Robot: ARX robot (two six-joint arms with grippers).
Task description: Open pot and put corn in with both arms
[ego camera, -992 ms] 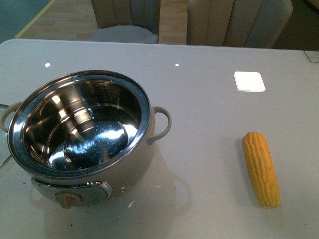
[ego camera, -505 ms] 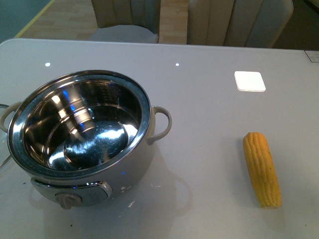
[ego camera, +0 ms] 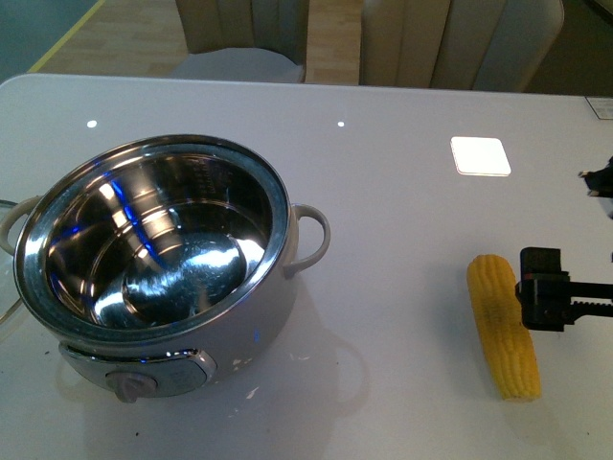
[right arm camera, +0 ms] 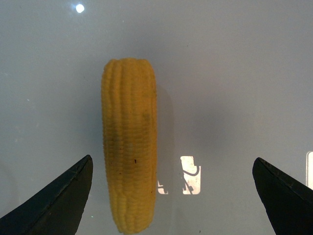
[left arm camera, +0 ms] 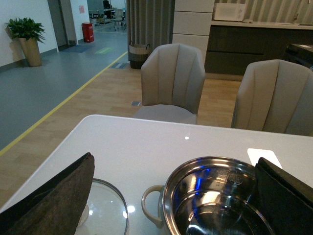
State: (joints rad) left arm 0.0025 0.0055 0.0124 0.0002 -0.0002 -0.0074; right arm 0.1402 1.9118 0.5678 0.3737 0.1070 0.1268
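The cream-white pot point(ego camera: 163, 278) stands open on the left of the table, its steel bowl empty. It also shows in the left wrist view point(left arm camera: 215, 200), with a glass lid point(left arm camera: 105, 210) flat on the table beside its loop handle. The corn point(ego camera: 503, 326) lies on the table at the right. My right gripper point(ego camera: 589, 290) reaches in from the right edge, open, one finger by the cob's right side. In the right wrist view the corn point(right arm camera: 129, 147) lies between the open fingers, nearer one of them, untouched by my right gripper point(right arm camera: 171, 196). My left gripper point(left arm camera: 176, 205) is open and empty, held back on the near side of the pot and lid.
A white square of reflected light lies on the table behind the corn. Two padded chairs point(ego camera: 239, 38) stand beyond the table's far edge; they also show in the left wrist view point(left arm camera: 173, 81). The pot's control knob point(ego camera: 129, 383) faces me.
My right gripper has come into the front view from the right and now sits beside the corn. The pot and the corn have not moved.
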